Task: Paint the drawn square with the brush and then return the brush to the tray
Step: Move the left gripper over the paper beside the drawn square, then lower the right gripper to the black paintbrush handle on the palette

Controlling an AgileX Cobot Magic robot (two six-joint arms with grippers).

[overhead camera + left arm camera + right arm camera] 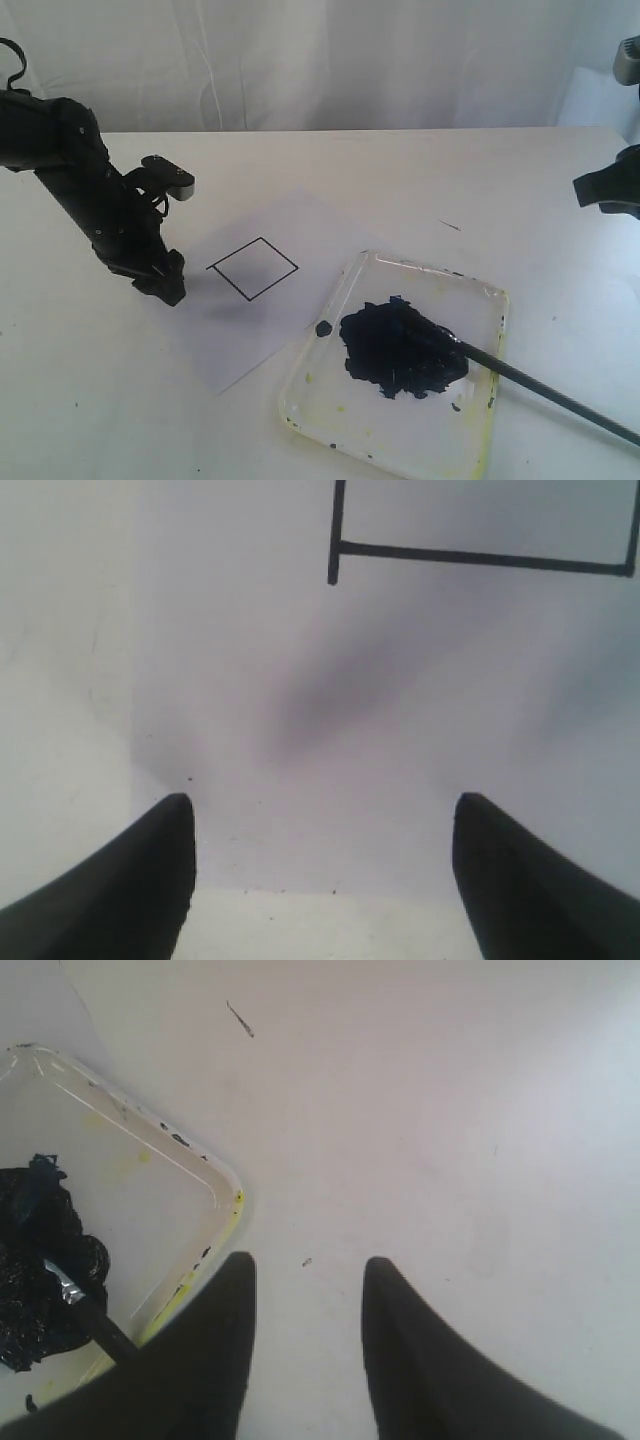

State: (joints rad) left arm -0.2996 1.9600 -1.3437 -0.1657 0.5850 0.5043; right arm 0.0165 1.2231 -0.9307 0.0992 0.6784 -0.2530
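We are reading the left gripper (322, 800) as spread wide and carrying nothing. In the exterior view it is standing low at the 9 o'clock edge of the paper sheet (240, 340); we cannot tell whether it is touching the sheet. The right gripper (310, 1258) is also parted and empty, and it is hanging over bare table (480, 1160) just beside a corner of the tray (400, 440).

The drawn square (253, 268) is showing only its outline, at 3 o'clock from the left gripper. The brush (540, 385) is lying with its tip in the paint blob (400, 352), and its handle is crossing the tray rim toward 4 o'clock.

We are expecting these faults:
- The thin handle is likely to roll or slip from a pinch that is off centre.
- Pressing on the overhanging handle is likely to lever the tip up and flick paint.
- A heavily loaded tip is likely to drip on the sheet outside the outline during the carry toward 10 o'clock.
- The light tray or the loose sheet is likely to slide if a finger is dragging on it.
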